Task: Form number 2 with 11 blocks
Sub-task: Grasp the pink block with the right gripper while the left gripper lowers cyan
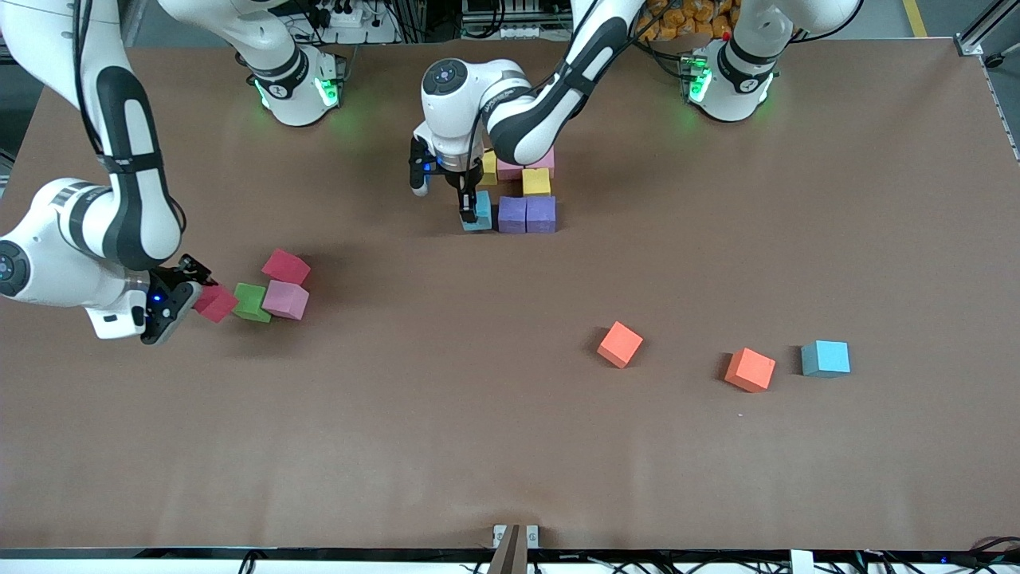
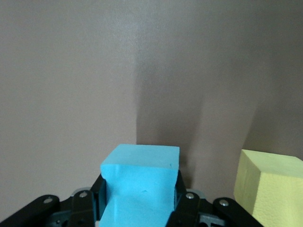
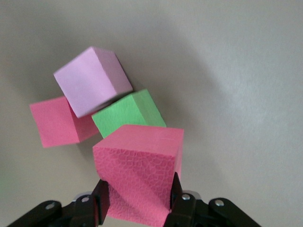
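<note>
Brown paper covers the whole big table (image 1: 510,446), and past its edge by the robots' bases there are cables and some orange things in a heap. Both arms are busy. Right by the bases sits the number 2 (image 1: 522,195), only part built, with pink, yellow and purple blocks pressed together. The left gripper (image 1: 472,214) is down at its end, squeezed shut on a light blue block (image 2: 140,189) that sits next to the purple ones. I think this block could go in crooked or bump its neighbours, because they sit so close, and a push would spoil the neat rows. The right gripper (image 1: 187,299) is in the air toward the right arm's end of the table, closed tight on a red block (image 3: 138,177). That block is above a green block (image 3: 129,113), with a pink block (image 3: 92,80) and another red block (image 3: 57,124) bunched up beside it. It is already lifted clear of those three. Two orange blocks (image 1: 620,344) and a spare blue block (image 1: 825,358) lie well apart, nearer the front camera, toward the left arm's end. They look easy to pick up.
</note>
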